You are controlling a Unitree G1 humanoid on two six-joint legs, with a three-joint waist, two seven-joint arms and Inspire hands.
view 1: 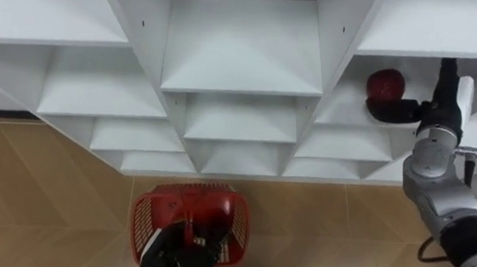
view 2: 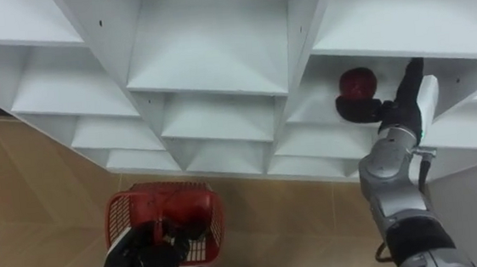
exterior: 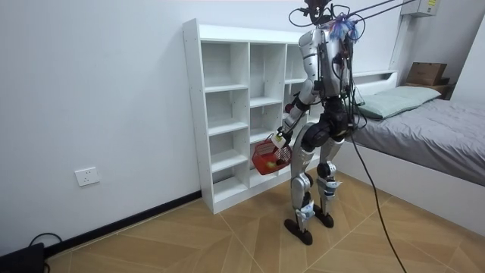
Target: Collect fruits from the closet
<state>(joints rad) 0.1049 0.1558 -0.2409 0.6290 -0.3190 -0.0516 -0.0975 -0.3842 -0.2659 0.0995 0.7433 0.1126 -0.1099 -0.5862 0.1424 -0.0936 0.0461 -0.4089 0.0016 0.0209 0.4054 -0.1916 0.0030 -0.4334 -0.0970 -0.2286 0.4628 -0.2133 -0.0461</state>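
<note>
Left hand (view 1: 167,257), lower left, fingers curled round red basket (view 1: 143,218) handle. Right hand (view 1: 394,111), right of frame, against red fruit (view 1: 385,84) on closet shelf (view 1: 339,113); hold not discernible. Risk: nudged fruit rolling deeper.

White closet (exterior: 193,114) against a pale wall (exterior: 91,91), tan wood-pattern floor (exterior: 189,243), grey-covered bed (exterior: 439,136) at the room view's right

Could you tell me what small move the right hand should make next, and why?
Probably secure the red fruit and draw it out of the white shelf. The right hand is against the fruit's near side there, and the left hand holds the red basket below, ready to receive it.
</note>
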